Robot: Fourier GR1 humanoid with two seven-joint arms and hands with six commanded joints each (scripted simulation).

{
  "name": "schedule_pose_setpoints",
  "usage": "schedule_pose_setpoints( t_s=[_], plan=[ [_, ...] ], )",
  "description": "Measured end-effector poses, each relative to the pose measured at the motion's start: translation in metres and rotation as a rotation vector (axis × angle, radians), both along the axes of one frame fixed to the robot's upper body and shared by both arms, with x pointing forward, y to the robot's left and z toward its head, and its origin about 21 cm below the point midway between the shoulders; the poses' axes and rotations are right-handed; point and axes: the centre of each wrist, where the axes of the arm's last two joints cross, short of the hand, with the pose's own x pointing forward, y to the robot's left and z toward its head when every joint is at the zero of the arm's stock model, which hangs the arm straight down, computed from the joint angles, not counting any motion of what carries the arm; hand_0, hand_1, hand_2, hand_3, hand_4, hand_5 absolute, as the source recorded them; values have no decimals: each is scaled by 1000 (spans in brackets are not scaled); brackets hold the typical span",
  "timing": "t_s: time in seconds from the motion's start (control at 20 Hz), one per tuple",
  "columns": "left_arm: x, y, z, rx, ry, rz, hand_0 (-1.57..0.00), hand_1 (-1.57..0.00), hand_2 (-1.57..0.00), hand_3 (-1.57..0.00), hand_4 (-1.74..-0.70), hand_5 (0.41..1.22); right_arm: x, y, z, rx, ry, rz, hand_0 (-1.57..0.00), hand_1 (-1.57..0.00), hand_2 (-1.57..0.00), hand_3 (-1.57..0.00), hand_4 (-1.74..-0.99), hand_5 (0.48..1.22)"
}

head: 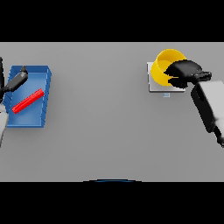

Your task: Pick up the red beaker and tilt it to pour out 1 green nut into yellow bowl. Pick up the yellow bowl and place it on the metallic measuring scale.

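Right hand [186, 72] grips yellow bowl [165, 65] above scale [153, 85].

The table [109, 131] looks matt grey and smooth. The bowl [162, 65] is plain yellow, like smooth plastic, on a pale metallic scale [153, 85]. The tray [39, 76] is flat blue; the beaker [28, 101] in it unshaded red, without gloss
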Motion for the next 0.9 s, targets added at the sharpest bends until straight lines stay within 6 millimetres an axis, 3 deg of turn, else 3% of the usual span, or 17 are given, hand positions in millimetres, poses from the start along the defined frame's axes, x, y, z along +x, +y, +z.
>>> schedule_pose_setpoints(
  t_s=[0.15,0.3,0.55,0.9],
  plan=[
    [1,-2,2,5,1,10,1,1,1,1,-718,666,2,4,4,-25,15,16,-634,-564,-660,-661,-1593,987],
    [3,-3,-1,-3,-11,7,1,1,1,1,-724,662,4,3,7,-59,21,43,-324,-288,-381,-506,-1560,909],
    [3,-4,-1,0,-2,11,1,1,1,1,-725,664,3,6,3,-39,7,84,-105,-94,-124,-328,-1537,822],
    [2,1,1,6,0,11,1,1,1,1,-726,665,4,1,2,-48,33,20,-21,-19,-25,-146,-1478,738]
  ],
)
